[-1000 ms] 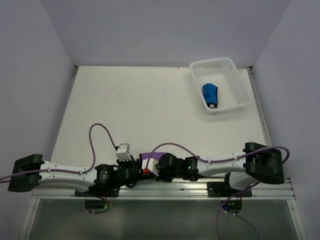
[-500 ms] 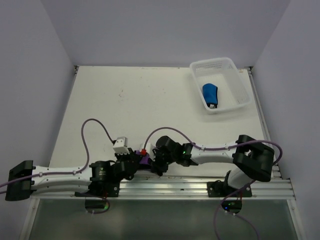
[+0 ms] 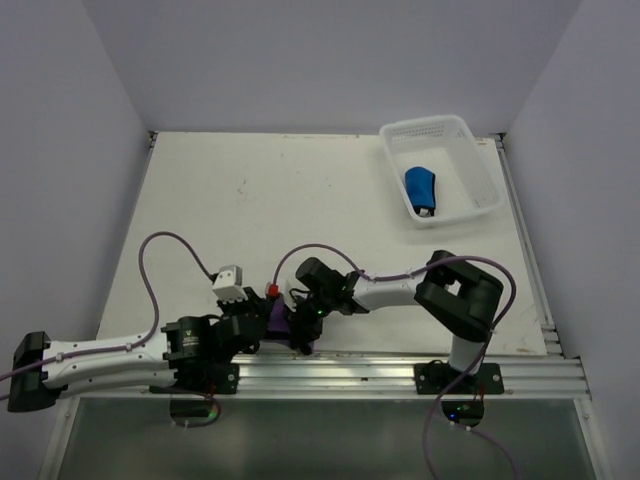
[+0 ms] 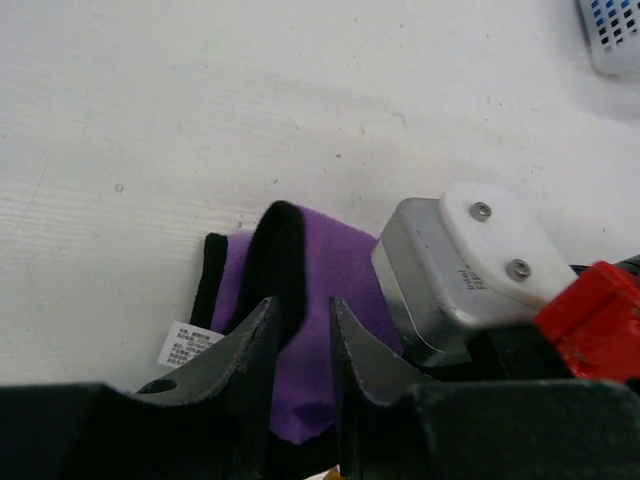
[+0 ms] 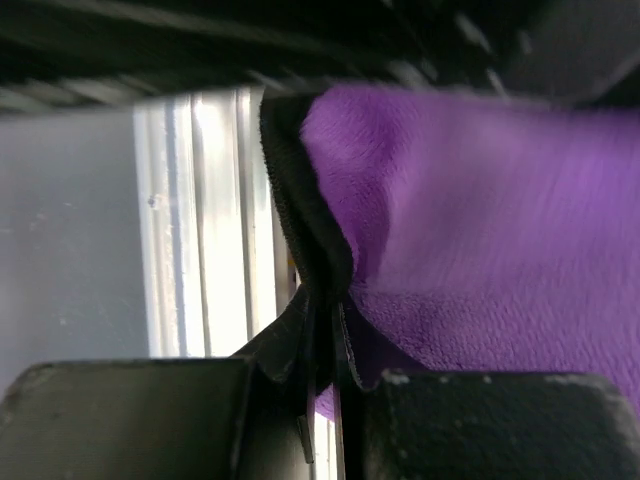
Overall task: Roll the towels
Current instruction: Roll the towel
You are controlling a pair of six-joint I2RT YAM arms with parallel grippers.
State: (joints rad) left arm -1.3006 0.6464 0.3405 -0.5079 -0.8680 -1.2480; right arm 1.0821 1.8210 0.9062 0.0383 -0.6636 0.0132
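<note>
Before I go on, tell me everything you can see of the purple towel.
The purple towel is soft, fleecy cloth with a darker stitched hem and a small white care label. It lies bunched, not rolled, on the white table near its front edge. The right gripper is pinched shut on the hem. The left gripper is slightly open above the towel; it grips nothing.

towel (image 3: 421,190) in basket (image 3: 471,137), other towel (image 3: 279,317) front-left
</note>
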